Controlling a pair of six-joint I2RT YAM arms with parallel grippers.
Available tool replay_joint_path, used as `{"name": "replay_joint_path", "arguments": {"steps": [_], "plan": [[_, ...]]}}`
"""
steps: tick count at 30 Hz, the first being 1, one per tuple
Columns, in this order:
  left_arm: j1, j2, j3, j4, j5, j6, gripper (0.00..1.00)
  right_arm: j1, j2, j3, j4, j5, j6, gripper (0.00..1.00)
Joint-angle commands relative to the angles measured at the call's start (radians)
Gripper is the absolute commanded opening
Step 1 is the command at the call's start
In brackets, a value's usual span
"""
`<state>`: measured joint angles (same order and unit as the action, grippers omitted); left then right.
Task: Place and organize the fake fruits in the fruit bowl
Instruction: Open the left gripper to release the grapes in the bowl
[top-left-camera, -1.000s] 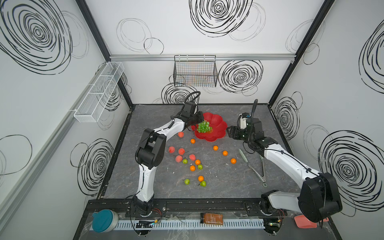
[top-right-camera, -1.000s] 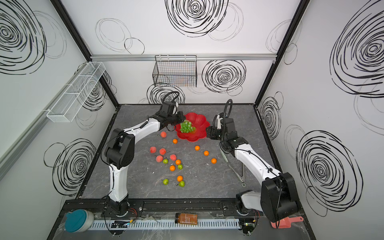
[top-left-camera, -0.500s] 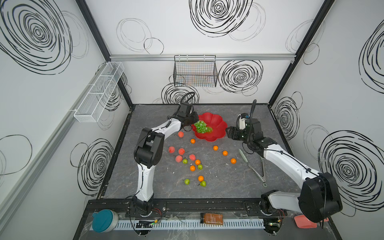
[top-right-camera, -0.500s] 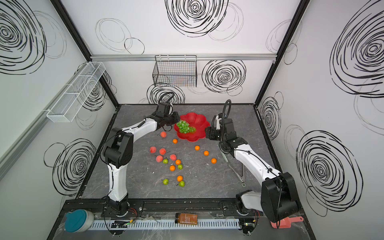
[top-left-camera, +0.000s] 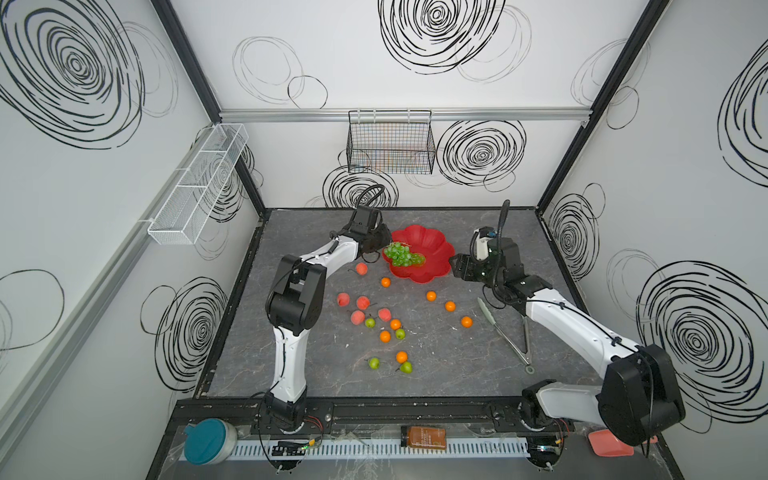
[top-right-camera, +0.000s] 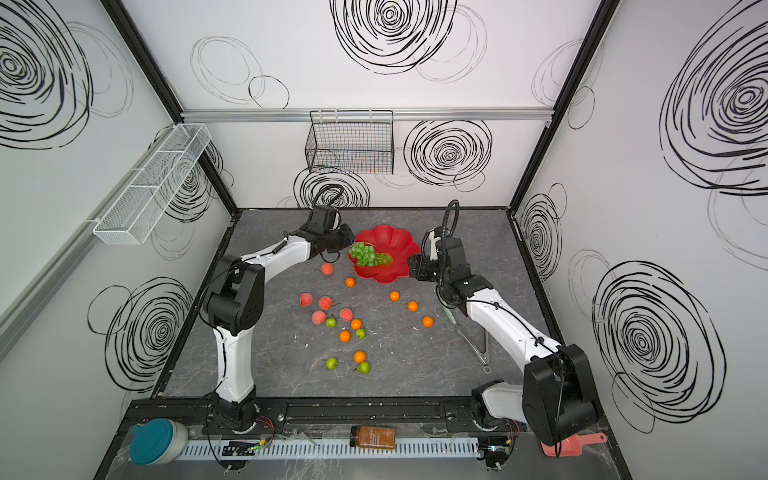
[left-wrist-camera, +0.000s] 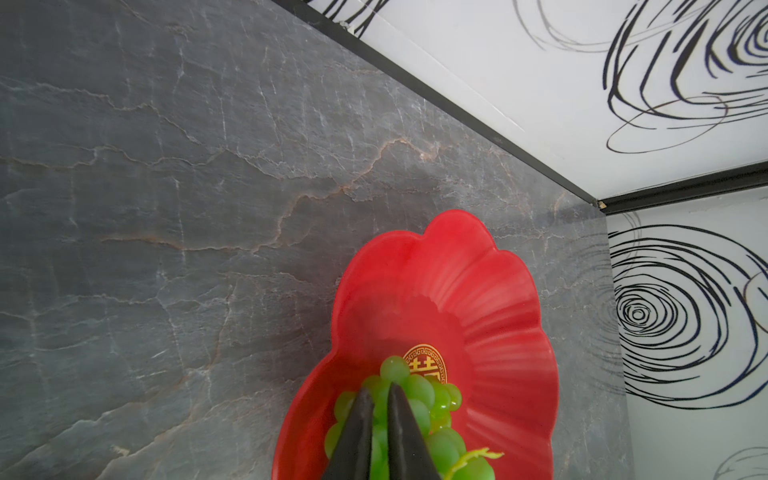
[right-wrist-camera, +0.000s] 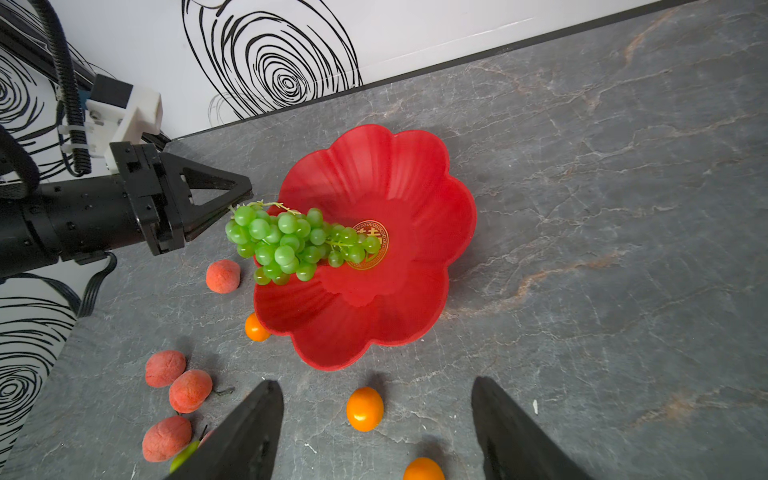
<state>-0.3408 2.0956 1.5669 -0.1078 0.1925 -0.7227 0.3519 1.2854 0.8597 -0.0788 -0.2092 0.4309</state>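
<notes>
The red flower-shaped fruit bowl (top-left-camera: 434, 266) (right-wrist-camera: 374, 174) sits at the back of the table. A bunch of green grapes (top-left-camera: 403, 255) (left-wrist-camera: 419, 395) lies across its left rim, reaching to the centre emblem. My left gripper (left-wrist-camera: 379, 388) (top-left-camera: 386, 245) hovers at that rim, jaws a narrow slit apart; the grape stem lies beside the fingers, not between them. My right gripper (right-wrist-camera: 374, 380) (top-left-camera: 457, 266) stands wide open and empty by the bowl's right side, above an orange (right-wrist-camera: 365, 409). Several peaches (top-left-camera: 363, 302), oranges (top-left-camera: 450, 306) and green apples (top-left-camera: 374, 363) lie scattered on the table.
Pale-green tongs (top-left-camera: 503, 332) lie on the table under the right arm. A black wire basket (top-left-camera: 390, 145) hangs on the back wall and a white mesh rack (top-left-camera: 199, 183) on the left wall. One peach (right-wrist-camera: 223, 276) sits just beside the bowl under the left gripper.
The left gripper has drawn back leftward from over the bowl to its rim, and its jaws have parted slightly, leaving the grapes in the bowl. The right arm has shifted slightly left, toward the bowl.
</notes>
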Motion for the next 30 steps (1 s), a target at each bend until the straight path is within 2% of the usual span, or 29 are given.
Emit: {"name": "replay_joint_path", "arguments": {"steps": [1, 7, 17, 23, 30], "plan": [[0.008, 0.022, -0.005, 0.006, -0.015, -0.012, 0.14, 0.010, -0.023, 0.001, -0.006, 0.022, 0.005, 0.76], [0.010, 0.043, 0.007, 0.002, 0.011, -0.012, 0.16, 0.012, -0.023, 0.001, -0.010, 0.030, 0.005, 0.76], [0.006, 0.041, 0.010, 0.002, 0.025, -0.010, 0.31, 0.015, -0.029, 0.000, -0.012, 0.037, 0.003, 0.76], [0.004, 0.024, 0.008, 0.010, 0.038, -0.008, 0.36, 0.017, -0.031, -0.002, -0.010, 0.037, 0.005, 0.76], [-0.026, 0.022, 0.002, 0.028, 0.056, 0.000, 0.31, 0.018, -0.028, -0.004, -0.006, 0.039, 0.005, 0.76]]}}
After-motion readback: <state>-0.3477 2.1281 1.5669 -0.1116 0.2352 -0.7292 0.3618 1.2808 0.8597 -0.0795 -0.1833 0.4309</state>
